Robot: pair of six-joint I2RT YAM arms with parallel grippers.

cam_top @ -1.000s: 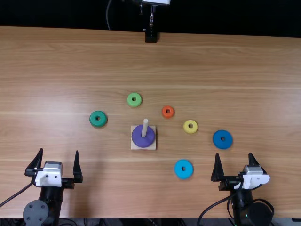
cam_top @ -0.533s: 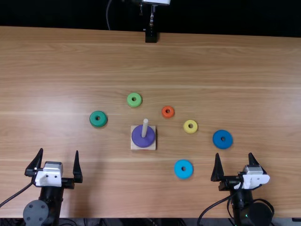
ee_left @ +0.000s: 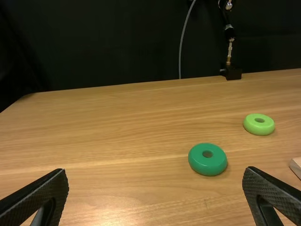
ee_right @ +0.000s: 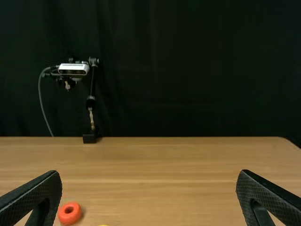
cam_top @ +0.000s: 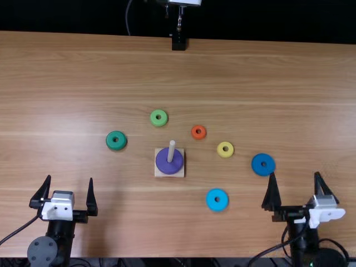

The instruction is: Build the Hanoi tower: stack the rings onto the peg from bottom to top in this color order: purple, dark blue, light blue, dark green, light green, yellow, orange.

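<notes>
Behind the wood-grained table [cam_top: 267, 75], dark drapery [ee_right: 197, 70], left pincer [cam_top: 69, 178] spread apart, right pincer [cam_top: 295, 173] likewise.

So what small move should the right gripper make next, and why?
Probably tip the open right gripper down and lower it until its fingers straddle the dark blue ring: only the purple ring is on the peg, and dark blue comes next.

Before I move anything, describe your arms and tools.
The left arm and right arm are black, with black cables. The left tool has a silvery-white block, the right tool a white one. Their tapered black fingers look finely textured. The left arm has a round grey joint cap.
</notes>
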